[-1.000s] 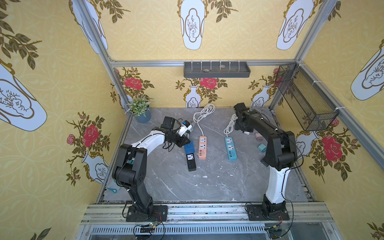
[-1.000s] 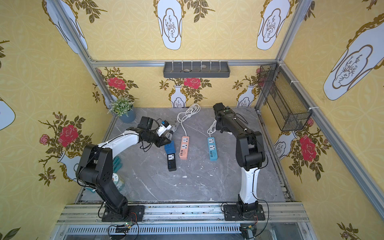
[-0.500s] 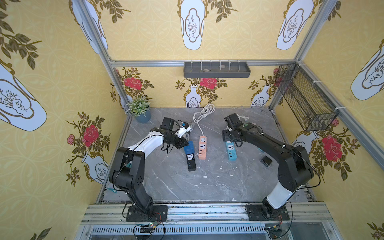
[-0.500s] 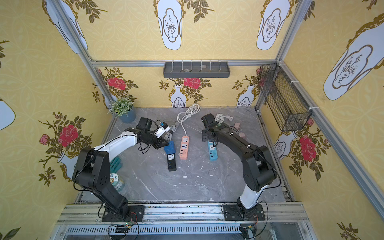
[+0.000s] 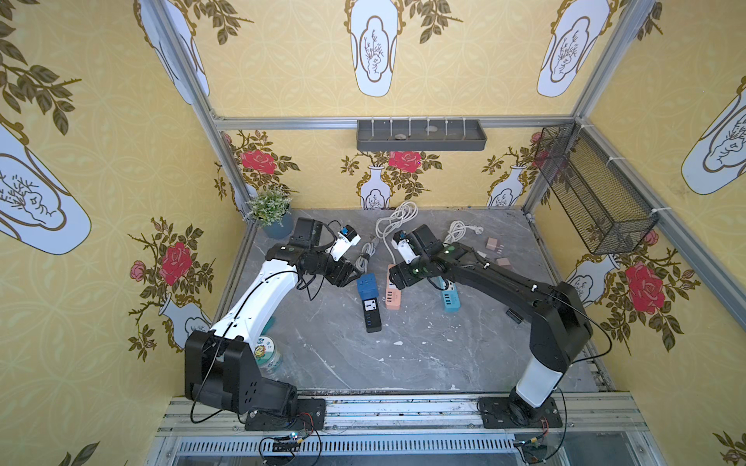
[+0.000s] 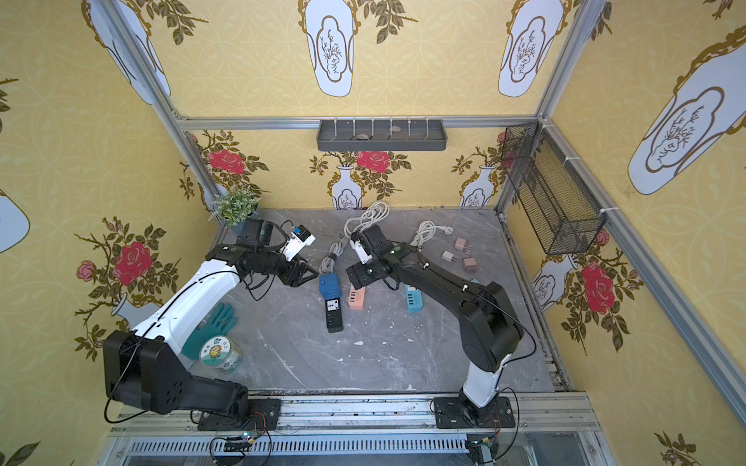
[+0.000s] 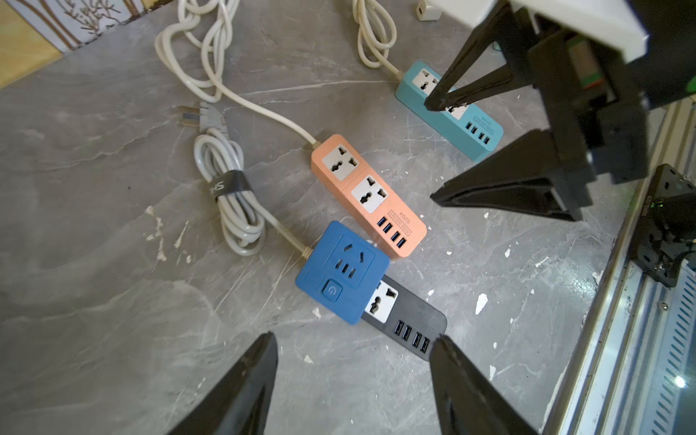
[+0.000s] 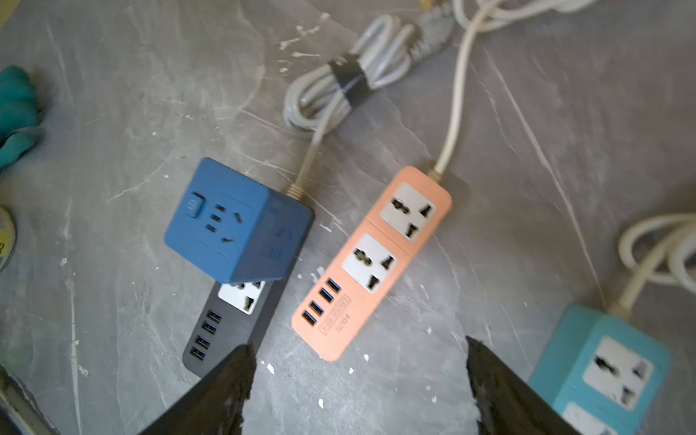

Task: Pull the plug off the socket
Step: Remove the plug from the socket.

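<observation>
Near the middle of the table, the blue cube plug sits on the far end of the black socket strip. The strip runs out from under the cube toward 6 o'clock in both top views. The strip's bundled grey cord trails off toward 12 o'clock. From how squarely the cube rests on the strip, you can take it as not yet pulled.

Your left end effector hovers at the cube's 9 o'clock in a top view, its jaws apart and holding nothing; the left wrist view shows the cube just ahead of the gap. Your right end effector hangs at the cube's 3 o'clock, over the peach strip, jaws also spread wide and empty. The teal strip lies further out toward 3 o'clock, clear of the work.

You look to be at the approach, before any grasp. The next move calls for two jobs:

- **Anchor:** one arm should pin the black strip's free end, by its USB ports, so it doesn't lift with the cube.
- **Pull:** the other should straddle the cube's flat sides, close firmly, and draw straight up off the socket face.

Keep the right arm from dragging the peach strip, which lies just beside the cube.
</observation>
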{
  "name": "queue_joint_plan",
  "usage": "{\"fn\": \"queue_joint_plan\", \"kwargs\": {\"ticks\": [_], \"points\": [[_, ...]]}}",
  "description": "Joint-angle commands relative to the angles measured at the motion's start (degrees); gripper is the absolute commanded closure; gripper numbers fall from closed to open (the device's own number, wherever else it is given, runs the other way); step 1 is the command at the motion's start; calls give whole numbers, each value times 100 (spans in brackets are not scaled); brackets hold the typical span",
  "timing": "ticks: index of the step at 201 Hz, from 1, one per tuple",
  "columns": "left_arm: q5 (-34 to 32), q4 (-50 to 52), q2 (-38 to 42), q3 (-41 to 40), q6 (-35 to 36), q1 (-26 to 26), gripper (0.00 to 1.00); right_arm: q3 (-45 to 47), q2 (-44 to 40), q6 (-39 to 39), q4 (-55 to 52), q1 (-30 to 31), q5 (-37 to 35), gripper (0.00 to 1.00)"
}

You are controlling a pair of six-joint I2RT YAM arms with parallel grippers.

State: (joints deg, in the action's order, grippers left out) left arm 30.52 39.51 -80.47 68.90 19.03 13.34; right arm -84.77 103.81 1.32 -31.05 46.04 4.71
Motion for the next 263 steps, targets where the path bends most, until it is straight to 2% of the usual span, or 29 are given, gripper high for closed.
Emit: {"fn": "queue_joint_plan", "kwargs": {"ticks": [1,17,34,93,183,242,263], "points": [[293,199,200,-250,-116,-386,30,-522,450,-795,-357,120,185,3],[451,186,313,-492,-175,-700,30,-1038,897,-1135,-627,168,248,0],[635,172,389,-760,-238,-966,30,-1690,1386,-1466,-1031,235,218,2],[886,262,503,-1095,-186,-1252,30,-2996,2249,-2261,-1890,408,879,2],[935,198,541,-1169,-224,-1323,30,-3462,2828,-2698,-1994,573,601,2],[988,195,515,-1169,-224,-1362,31,-3578,2913,-2773,-1886,659,324,0],[999,193,519,-1160,-229,-1364,31,-3529,2841,-2743,-1811,714,298,6]]}}
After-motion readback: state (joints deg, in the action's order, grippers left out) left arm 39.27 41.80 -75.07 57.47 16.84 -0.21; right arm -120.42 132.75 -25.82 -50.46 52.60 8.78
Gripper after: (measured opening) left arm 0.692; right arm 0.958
